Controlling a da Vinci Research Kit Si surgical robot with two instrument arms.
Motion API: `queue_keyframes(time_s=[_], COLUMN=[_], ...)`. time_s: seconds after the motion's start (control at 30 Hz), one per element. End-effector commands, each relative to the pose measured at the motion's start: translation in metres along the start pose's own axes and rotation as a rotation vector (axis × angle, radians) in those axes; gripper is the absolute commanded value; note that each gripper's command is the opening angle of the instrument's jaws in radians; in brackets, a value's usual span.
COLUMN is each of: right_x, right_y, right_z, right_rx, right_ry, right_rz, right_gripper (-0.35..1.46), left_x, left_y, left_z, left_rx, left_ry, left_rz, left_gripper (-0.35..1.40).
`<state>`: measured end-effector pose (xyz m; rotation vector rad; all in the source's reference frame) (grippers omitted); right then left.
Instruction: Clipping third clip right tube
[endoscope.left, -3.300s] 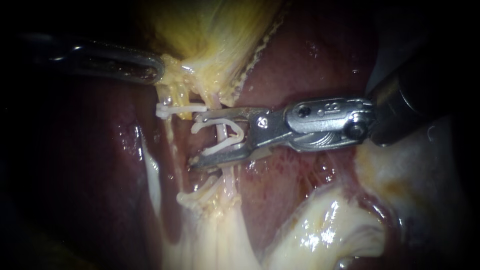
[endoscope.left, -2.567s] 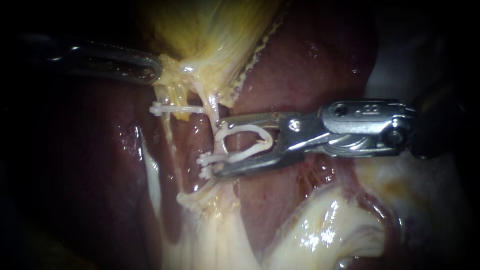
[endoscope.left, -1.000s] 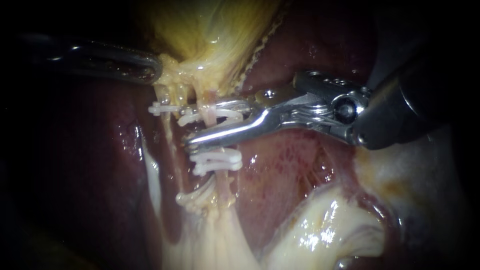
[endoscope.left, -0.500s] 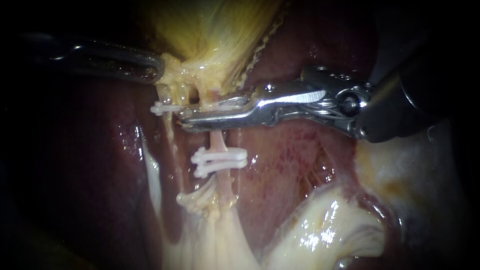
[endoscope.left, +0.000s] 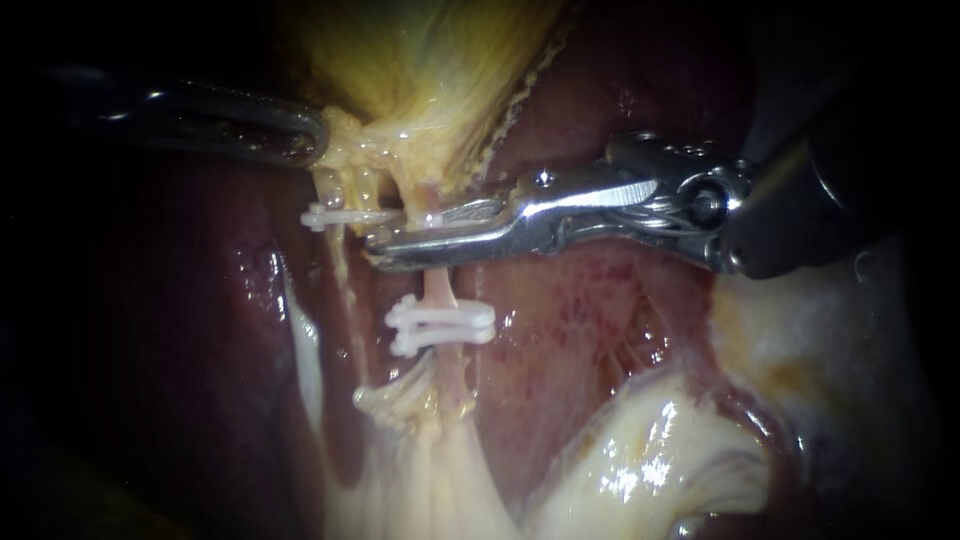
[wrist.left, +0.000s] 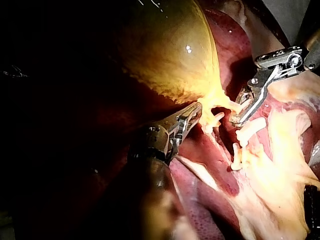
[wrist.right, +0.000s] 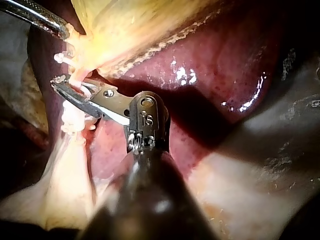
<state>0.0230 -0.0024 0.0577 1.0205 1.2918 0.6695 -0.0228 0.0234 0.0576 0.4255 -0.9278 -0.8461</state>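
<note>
The right tube (endoscope.left: 440, 290) runs down from the gallbladder's (endoscope.left: 430, 60) yellow neck. My right instrument (endoscope.left: 385, 242) comes in from the right, and its jaws lie squeezed together across this tube, high up, with a white clip pressed between them. Below them a white clip (endoscope.left: 440, 325) sits across the same tube, and another clip (endoscope.left: 392, 398) lies lower still. The left tube carries a clip (endoscope.left: 330, 215) too. My left instrument (endoscope.left: 305, 140) is shut on the tissue at the gallbladder's neck. In the right wrist view the right instrument's jaws (wrist.right: 62, 85) close on the tube. The left wrist view shows the left instrument's jaws (wrist.left: 194, 114) biting yellow tissue.
Dark red liver (endoscope.left: 620, 90) lies behind and to both sides of the tubes. Pale glistening tissue (endoscope.left: 640, 460) fills the lower right. The right instrument's dark shaft (endoscope.left: 820, 200) crosses the upper right.
The right instrument left a clip low on the right tube and moved up it with a fresh clip. Its jaws closed across the tube and stay closed. The left instrument held still.
</note>
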Motion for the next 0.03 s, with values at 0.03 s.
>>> queue_keyframes(time_s=[0.03], right_x=[-0.0001], right_y=[0.0001], right_z=[0.0000], right_rx=[0.000], right_ry=[0.000], right_rz=[0.000], right_gripper=[-0.35], left_x=[-0.0001], left_y=[-0.0001], left_z=[0.0000], left_rx=[0.000], left_ry=[0.000], left_rz=[0.000], left_gripper=[-0.35])
